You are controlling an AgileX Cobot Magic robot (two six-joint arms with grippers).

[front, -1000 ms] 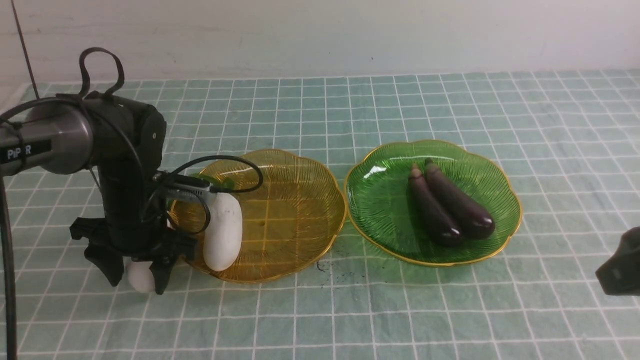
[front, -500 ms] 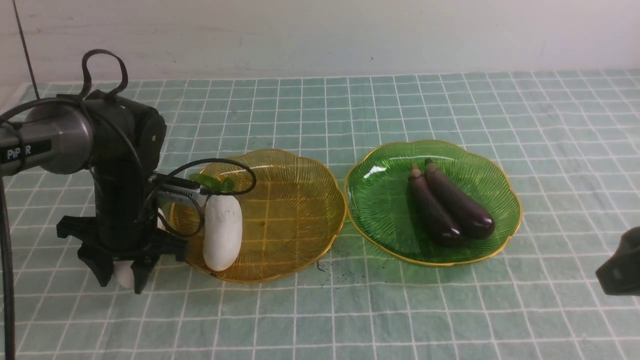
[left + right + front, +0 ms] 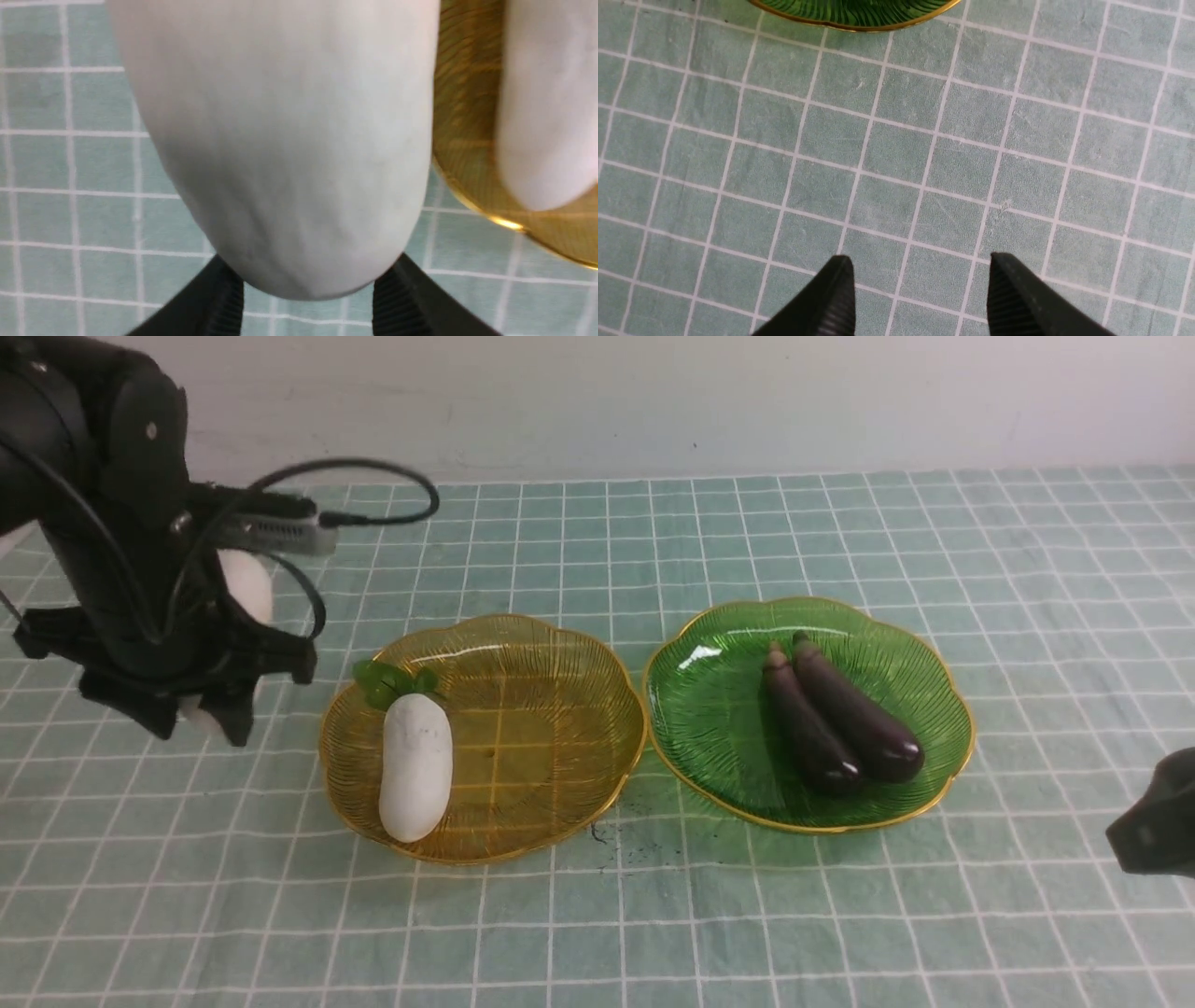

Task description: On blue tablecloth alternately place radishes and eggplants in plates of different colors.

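My left gripper (image 3: 198, 721) is shut on a white radish (image 3: 248, 586) and holds it in the air left of the amber-yellow plate (image 3: 560, 709). In the left wrist view the radish (image 3: 289, 140) fills the frame between the black fingers (image 3: 224, 303). A second radish (image 3: 414, 767) with green leaves lies in the amber plate's left half. Two dark purple eggplants (image 3: 840, 714) lie side by side in the green plate (image 3: 709, 709). My right gripper (image 3: 920, 289) is open and empty above the blue tablecloth (image 3: 597, 915), near the green plate's rim (image 3: 859, 16).
The right gripper (image 3: 1153, 826) shows at the front view's right edge, high over the cloth. A pale wall runs behind the table's far edge. A few dark specks (image 3: 607, 835) lie on the cloth between the plates' front rims.
My left arm has risen from the cloth beside the amber plate, lifting the radish up and a little to the left. The right arm and both plates have not moved.
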